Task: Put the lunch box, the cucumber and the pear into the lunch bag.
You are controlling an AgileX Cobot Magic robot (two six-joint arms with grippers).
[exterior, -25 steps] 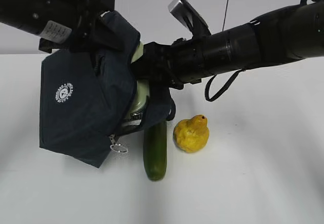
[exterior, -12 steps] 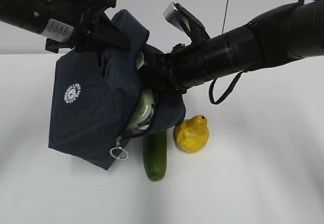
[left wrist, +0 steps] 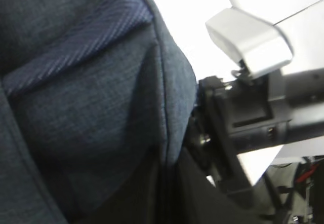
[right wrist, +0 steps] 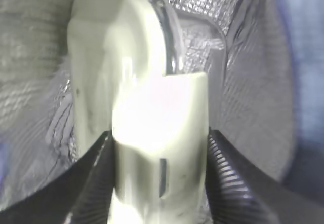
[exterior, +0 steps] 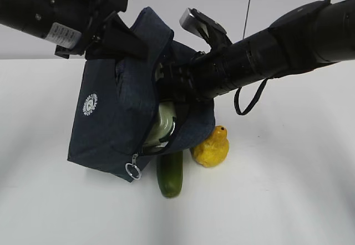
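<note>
The navy lunch bag [exterior: 113, 126] hangs tilted above the table, its top edge pinched by my left gripper [exterior: 128, 41], which is shut on the fabric [left wrist: 91, 107]. My right gripper [right wrist: 159, 183] is inside the bag's mouth, shut on the pale green lunch box [right wrist: 152, 122]. Silver lining [right wrist: 248, 82] surrounds the box. From outside, part of the lunch box [exterior: 162, 124] shows in the opening. The dark green cucumber [exterior: 170, 173] lies on the table below the bag, its far end hidden by it. The yellow pear [exterior: 212, 147] stands to the cucumber's right, against the bag's lower corner.
The zipper's metal ring pull [exterior: 132, 171] dangles at the bag's lower front edge. A black strap loop [exterior: 248, 98] hangs below the right arm. The white table [exterior: 288, 200] spreads around the objects.
The bag has swung to the right and tipped more upright with the left gripper. It now covers more of the cucumber and reaches the pear. The right arm and lunch box sit deeper in the opening.
</note>
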